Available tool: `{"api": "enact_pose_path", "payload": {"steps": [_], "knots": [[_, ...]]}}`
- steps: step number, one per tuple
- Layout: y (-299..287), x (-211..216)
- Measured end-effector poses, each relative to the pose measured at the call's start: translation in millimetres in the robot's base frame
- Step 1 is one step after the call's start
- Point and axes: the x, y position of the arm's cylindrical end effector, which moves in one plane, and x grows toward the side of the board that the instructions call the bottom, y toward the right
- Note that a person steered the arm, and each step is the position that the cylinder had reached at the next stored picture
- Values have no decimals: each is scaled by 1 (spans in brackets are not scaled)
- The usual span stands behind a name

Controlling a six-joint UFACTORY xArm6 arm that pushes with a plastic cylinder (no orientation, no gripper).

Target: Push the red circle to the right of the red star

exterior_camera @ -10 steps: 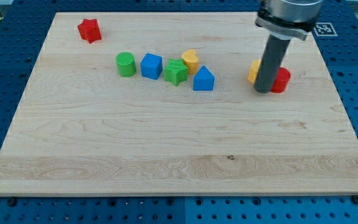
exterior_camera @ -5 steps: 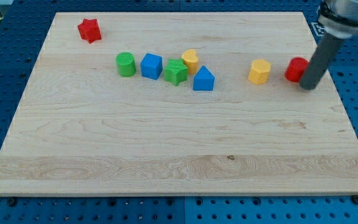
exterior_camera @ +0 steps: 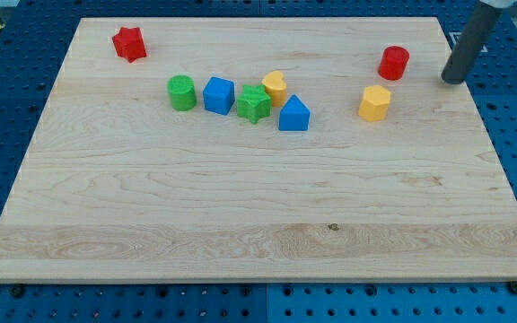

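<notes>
The red circle (exterior_camera: 393,63) stands on the wooden board near the view's top right. The red star (exterior_camera: 129,43) sits far off at the view's top left. My tip (exterior_camera: 454,80) rests near the board's right edge, to the right of the red circle and a little lower, with a clear gap between them.
A yellow hexagon (exterior_camera: 374,103) lies just below and left of the red circle. In the middle stand a green circle (exterior_camera: 181,92), blue cube (exterior_camera: 219,95), green star (exterior_camera: 254,104), yellow heart (exterior_camera: 275,87) and blue triangular block (exterior_camera: 293,114). The board's right edge (exterior_camera: 483,135) is close to my tip.
The red circle has moved up and left, from beside the yellow hexagon to above it. My tip swung right around it, then up toward the board's right edge.
</notes>
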Motion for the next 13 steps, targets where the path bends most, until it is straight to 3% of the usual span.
{"api": "enact_pose_path", "payload": {"steps": [2,3,6,8,10,13], "knots": [[-145,-20],[-175,-30],[-166,17],[-224,-20],[-191,-40],[-253,-48]]}}
